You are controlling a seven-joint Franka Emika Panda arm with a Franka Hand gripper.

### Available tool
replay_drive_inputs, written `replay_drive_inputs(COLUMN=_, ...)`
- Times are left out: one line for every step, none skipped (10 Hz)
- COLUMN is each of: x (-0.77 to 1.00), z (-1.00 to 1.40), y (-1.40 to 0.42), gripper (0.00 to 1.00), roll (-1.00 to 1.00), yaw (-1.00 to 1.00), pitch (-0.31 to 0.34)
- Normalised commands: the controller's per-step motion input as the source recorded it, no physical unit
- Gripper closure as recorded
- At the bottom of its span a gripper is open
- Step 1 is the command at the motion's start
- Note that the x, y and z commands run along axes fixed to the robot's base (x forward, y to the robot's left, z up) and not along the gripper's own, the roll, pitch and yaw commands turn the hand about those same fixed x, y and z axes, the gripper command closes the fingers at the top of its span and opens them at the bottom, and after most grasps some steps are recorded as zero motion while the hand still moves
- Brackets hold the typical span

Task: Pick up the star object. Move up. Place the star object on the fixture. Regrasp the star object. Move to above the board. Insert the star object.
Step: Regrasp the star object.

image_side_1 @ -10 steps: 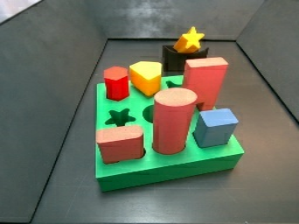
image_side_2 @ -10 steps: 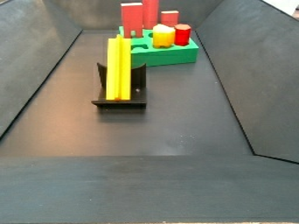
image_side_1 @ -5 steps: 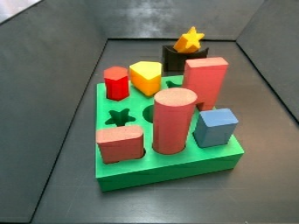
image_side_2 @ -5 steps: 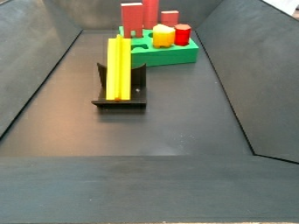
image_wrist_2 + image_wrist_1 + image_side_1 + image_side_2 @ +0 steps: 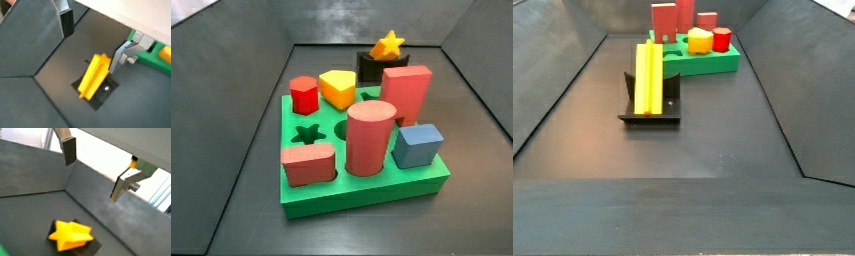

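Note:
The star object [image 5: 649, 75], a long orange-yellow prism, lies across the black fixture [image 5: 649, 117] on the dark floor, and its star end [image 5: 389, 44] shows behind the green board [image 5: 358, 190]. My gripper [image 5: 92, 180] shows only in the wrist views. It hangs open above the star object [image 5: 70, 234] with nothing between its fingers. In a wrist view the prism [image 5: 93, 76] lies below my gripper [image 5: 91, 54], apart from both fingers, resting on the fixture [image 5: 100, 97]. An empty star-shaped hole [image 5: 307, 133] sits in the board.
The board carries a red cylinder [image 5: 372, 138], a tall red block [image 5: 408, 95], a blue block [image 5: 418, 145], a yellow rounded-triangle peg [image 5: 337, 88] and a red hexagon peg [image 5: 303, 95]. Sloping dark walls [image 5: 553, 90] enclose the floor.

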Motion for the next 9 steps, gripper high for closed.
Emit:
replay_drive_inputs(x=0.09, z=0.0, y=-0.04, gripper=0.0, roll=1.0, yaw=0.08, pitch=0.142)
replay_drive_inputs(x=0.1, z=-0.01, y=-0.04, gripper=0.0, roll=1.0, yaw=0.1, pitch=0.173)
replay_drive_inputs(x=0.1, z=0.0, y=-0.05, gripper=0.0, roll=0.8, yaw=0.14, pitch=0.182)
replay_drive_inputs(x=0.1, z=-0.01, y=-0.05, gripper=0.0, roll=0.67, yaw=0.15, pitch=0.174)
replay_drive_inputs(x=0.1, z=-0.01, y=-0.05, gripper=0.0, roll=0.42, yaw=0.18, pitch=0.149)
replay_drive_inputs(x=0.09, z=0.0, y=-0.03, gripper=0.0, roll=0.28, yaw=0.19, pitch=0.121)
replay_drive_inputs(x=0.08, z=0.0, y=-0.04, gripper=0.0, roll=0.19, yaw=0.2, pitch=0.072)
replay_drive_inputs(x=0.07, z=0.0, y=-0.04, gripper=0.0, roll=0.17, yaw=0.2, pitch=0.053)
replay_drive_inputs(x=0.03, z=-1.0, y=0.05, gripper=0.0, roll=0.16, yaw=0.24, pitch=0.065)
